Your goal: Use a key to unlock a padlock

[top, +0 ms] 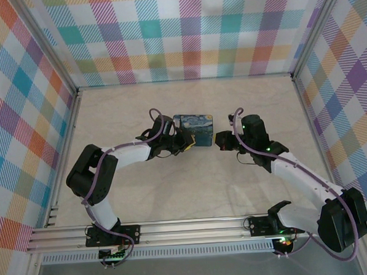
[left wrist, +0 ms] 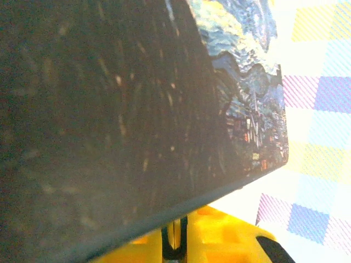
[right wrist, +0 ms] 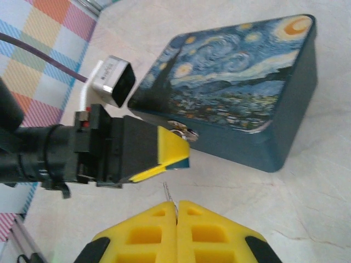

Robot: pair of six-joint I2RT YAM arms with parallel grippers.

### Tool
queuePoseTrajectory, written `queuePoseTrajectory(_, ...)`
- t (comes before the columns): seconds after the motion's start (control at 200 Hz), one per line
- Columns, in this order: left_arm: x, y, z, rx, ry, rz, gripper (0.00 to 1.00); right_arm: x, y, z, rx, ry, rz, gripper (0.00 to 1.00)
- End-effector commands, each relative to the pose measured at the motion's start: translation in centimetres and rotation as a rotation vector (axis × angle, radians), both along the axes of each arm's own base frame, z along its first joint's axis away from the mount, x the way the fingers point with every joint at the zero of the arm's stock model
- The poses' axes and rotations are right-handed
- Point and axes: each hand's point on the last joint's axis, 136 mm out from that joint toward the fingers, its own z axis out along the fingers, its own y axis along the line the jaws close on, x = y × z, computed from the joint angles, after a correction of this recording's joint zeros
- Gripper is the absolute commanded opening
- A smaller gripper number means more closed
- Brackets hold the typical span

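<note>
Looking at the tin box first: it's a rounded-corner rectangular tin with a Starry Night print on the lid and plain dark blue-grey walls. The lid is down, so what's inside can't be seen. It's held up above the pale marble-look table, roughly mid-table between the two arms.

The padlock is a small shiny silver bit hanging at the front wall of the box, just under the lid edge. The left gripper comes in from the side with its yellow tips right up against it. Its fingers look pressed together, but honestly I can't tell if they're actually nipping the lock or the tin itself. From the left wrist camera the tin's dark, scuffed-looking wall sits very close above those fingers.

The right gripper sits just in front of the lock, a bit apart from it, jaws closed tight. A thin metal sliver pokes out of the seam between the tips toward the box, which looks like the key seen edge-on. The finger pads are chunky yellow plastic with moulded pockets.
</note>
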Motion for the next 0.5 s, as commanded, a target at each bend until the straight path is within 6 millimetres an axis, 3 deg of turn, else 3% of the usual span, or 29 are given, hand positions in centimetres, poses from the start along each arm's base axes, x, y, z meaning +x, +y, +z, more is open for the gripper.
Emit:
queuePoseTrajectory(0.0, 1.3, -1.0, 3.1, -0.094, -0.080, 0.028, 0.04, 0.9, 1.2, 3.7, 0.099, -0.058, 0.017, 0.00)
queuePoseTrajectory(0.255, 1.9, -0.7, 3.8, -0.141, -0.123, 0.087, 0.04, 1.4, 0.8, 5.8, 0.230, -0.038, -0.048, 0.00)
queuePoseTrajectory(0.495, 2.1, -0.7, 3.7, -0.149, -0.124, 0.111, 0.04, 1.9, -0.6, 4.7, 0.346, 0.034, -0.163, 0.00)
